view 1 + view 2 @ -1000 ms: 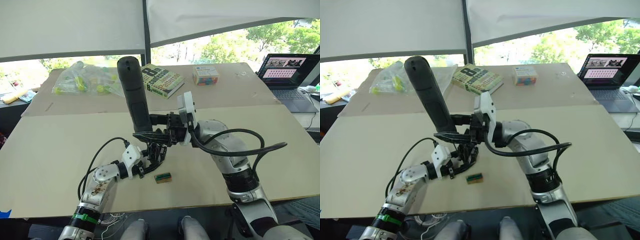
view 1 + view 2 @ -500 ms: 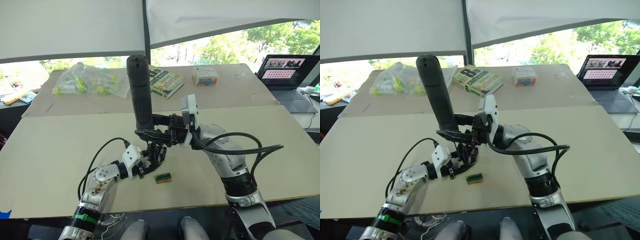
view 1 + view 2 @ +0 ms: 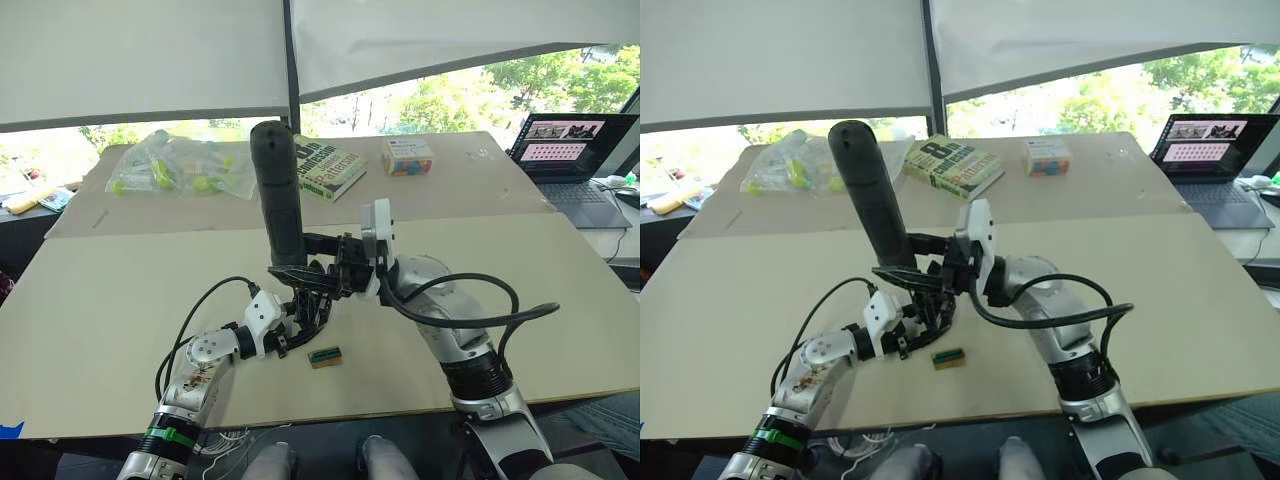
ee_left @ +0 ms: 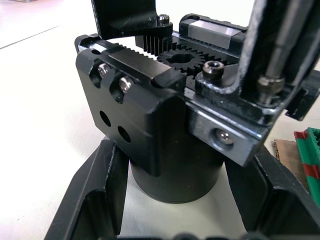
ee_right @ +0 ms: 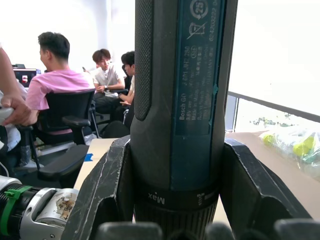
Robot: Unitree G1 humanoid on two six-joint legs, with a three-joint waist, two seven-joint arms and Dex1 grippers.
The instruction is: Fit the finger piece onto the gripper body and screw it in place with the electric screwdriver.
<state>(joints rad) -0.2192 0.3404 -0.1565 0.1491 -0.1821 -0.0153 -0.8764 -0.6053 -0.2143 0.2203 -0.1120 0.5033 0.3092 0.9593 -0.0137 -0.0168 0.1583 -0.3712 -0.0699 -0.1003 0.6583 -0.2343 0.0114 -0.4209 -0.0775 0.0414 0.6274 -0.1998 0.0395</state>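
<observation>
**Screwdriver bit on gripper body, both grippers loaded**

Screwdriver: the electric screwdriver (image 3: pixel 278 198) stands nearly upright, rounded end up, tilted slightly toward the robot's left. The right gripper (image 3: pixel 312 258) is clamped on its lower barrel; in the right wrist view both fingers (image 5: pixel 107 190) press the barrel from either side. The thin metal bit (image 4: pixel 285 47) comes down onto the top of the gripper body (image 4: pixel 165 120), next to the gear teeth and a socket screw.

The gripper body sits on the table (image 3: pixel 90 300) directly under the screwdriver. The left gripper (image 3: pixel 300 325) has it pinched: in the left wrist view its two fingers (image 4: pixel 97 192) sit against either side of the round base. Cannot tell the finger piece apart from the rest of the body's black parts.

Relative to the gripper body:
- small green block (image 3: pixel 326 355) lies just beside it on the near side, toward the robot's right, apart from it
- book (image 3: pixel 326 167) lies on the far side, behind the screwdriver
- clear bag of yellow-green items (image 3: pixel 175 165) is far and to the robot's left
- small colourful box (image 3: pixel 409 156) is far and to the right
- open laptop (image 3: pixel 570 150) is well apart at the far right

People sit on chairs in the background of the right wrist view.
</observation>
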